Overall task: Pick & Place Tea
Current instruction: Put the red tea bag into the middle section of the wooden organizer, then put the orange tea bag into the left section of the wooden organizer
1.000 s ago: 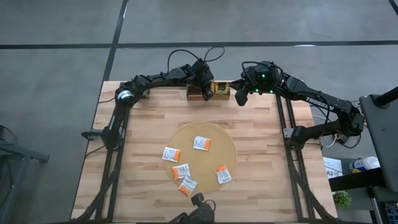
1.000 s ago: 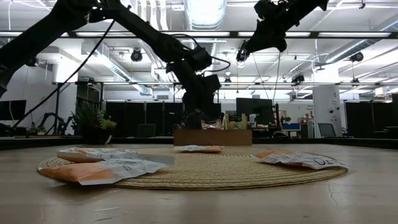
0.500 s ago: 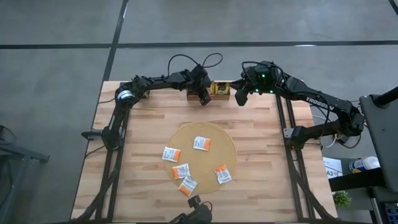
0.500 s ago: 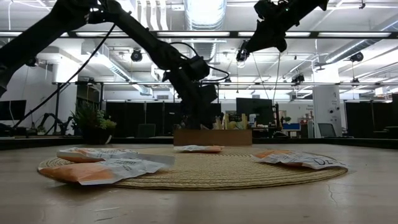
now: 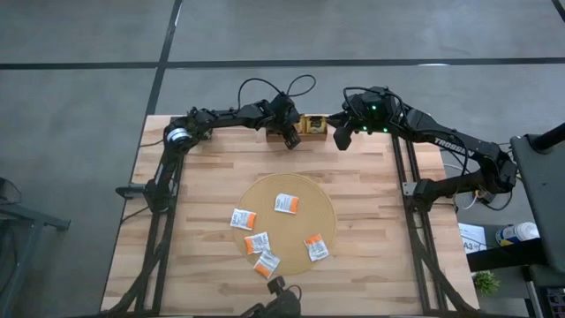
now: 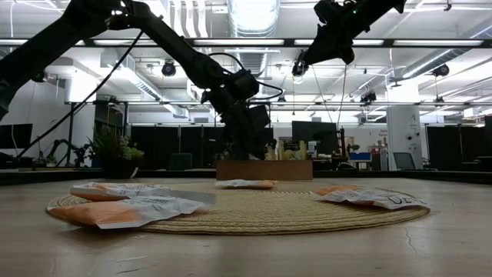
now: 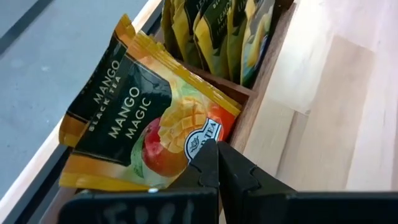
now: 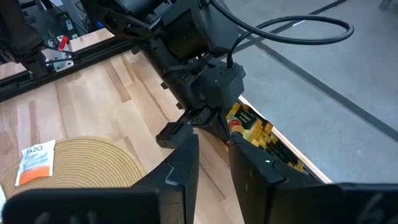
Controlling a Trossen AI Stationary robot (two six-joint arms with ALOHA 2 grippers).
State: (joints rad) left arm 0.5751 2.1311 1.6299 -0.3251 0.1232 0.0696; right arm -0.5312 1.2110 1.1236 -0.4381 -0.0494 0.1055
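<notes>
Left gripper (image 7: 214, 163), at the far edge of the table over the wooden compartment tray (image 5: 305, 128), has its two fingers pressed together on the corner of a dark green and yellow Mango Magic tea sachet (image 7: 140, 121). That sachet tilts against the tray's end, apparently not yet settled into a slot. Beside it, more green and yellow sachets (image 7: 217, 31) stand upright, packed in a row inside the tray. Right gripper (image 8: 214, 163) hovers just beside the tray on its other side, holding nothing, its fingers a narrow gap apart.

Nearer the front, a large round woven mat (image 5: 322, 208) carries five white and orange tea sachets (image 5: 286, 203), lying flat, two of them touching, untouched by either arm.

Judging from this layout, the task looks partly done: a number of sachets are already filed in the tray, one is being placed, and the five on the mat remain to be picked up
</notes>
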